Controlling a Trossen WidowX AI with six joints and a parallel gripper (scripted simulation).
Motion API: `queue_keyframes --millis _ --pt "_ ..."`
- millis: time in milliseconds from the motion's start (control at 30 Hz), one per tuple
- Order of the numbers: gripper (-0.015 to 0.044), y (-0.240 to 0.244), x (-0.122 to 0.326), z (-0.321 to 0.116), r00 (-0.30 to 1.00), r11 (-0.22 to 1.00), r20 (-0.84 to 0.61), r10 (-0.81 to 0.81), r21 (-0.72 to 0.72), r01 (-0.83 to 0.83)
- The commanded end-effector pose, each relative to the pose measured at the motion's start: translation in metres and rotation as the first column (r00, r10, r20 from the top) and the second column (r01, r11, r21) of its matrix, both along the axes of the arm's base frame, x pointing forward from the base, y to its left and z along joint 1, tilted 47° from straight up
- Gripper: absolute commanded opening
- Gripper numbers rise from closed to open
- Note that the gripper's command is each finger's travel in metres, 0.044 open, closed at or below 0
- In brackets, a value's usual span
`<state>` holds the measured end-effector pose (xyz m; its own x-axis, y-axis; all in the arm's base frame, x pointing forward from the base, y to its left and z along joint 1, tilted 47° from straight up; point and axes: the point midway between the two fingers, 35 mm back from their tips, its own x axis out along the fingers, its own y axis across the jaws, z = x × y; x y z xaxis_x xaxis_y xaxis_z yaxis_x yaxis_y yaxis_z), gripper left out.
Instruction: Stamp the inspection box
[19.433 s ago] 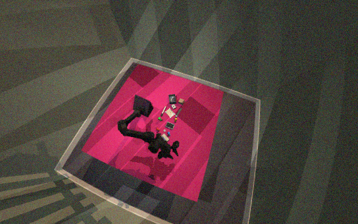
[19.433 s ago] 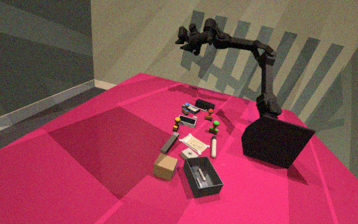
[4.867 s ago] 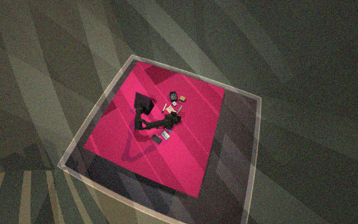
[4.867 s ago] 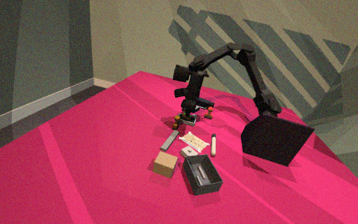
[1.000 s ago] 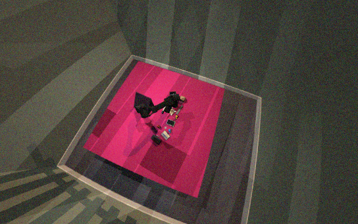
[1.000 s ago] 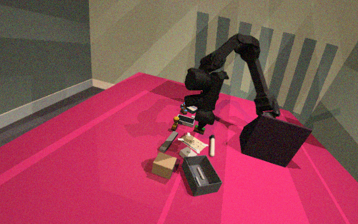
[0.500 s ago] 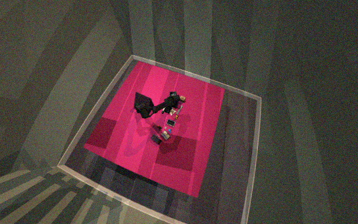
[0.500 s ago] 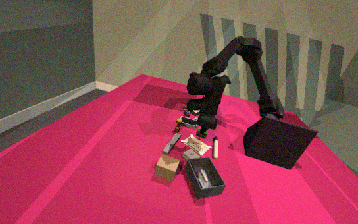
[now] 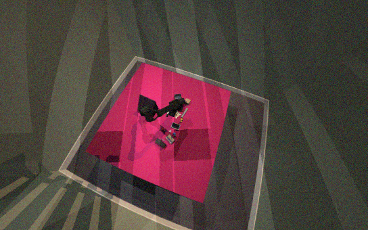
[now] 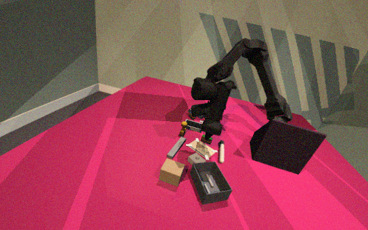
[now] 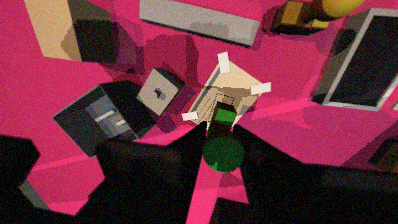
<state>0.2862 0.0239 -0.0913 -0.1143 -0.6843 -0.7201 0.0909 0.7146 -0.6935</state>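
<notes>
My gripper (image 10: 208,135) (image 11: 219,127) is shut on a stamp with a round green knob (image 11: 223,154) and a green patch on its dark block. The stamp (image 10: 205,140) is held upright at the arm-side edge of the cream card (image 10: 201,149) (image 11: 240,75). In the wrist view it overlaps the card's lower part, beside a thin outlined box. Its gap above the card cannot be told, and its underside is hidden. The card has white tabs at its corners. The ink pad (image 11: 370,60) (image 10: 194,126) is a dark rectangle in a light frame, off to the card's right in the wrist view.
A yellow-knobbed stamp (image 10: 184,125) (image 11: 341,5) stands near the pad. A grey bar (image 10: 176,147) (image 11: 200,20) lies beside the card. A small grey block (image 10: 195,158) (image 11: 156,93), a tan block (image 10: 172,172), a dark tray (image 10: 218,197) and a white stick (image 10: 221,153) are nearby.
</notes>
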Motion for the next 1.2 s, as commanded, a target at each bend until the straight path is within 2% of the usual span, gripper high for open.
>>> queue_keyframes --millis 0,1167 --pt "0.0 -0.004 -0.002 -0.002 1.0 1.0 -0.006 0.005 -0.006 -0.005" --pt "0.0 -0.021 -0.006 -0.018 1.0 1.0 -0.002 0.007 -0.008 -0.007"
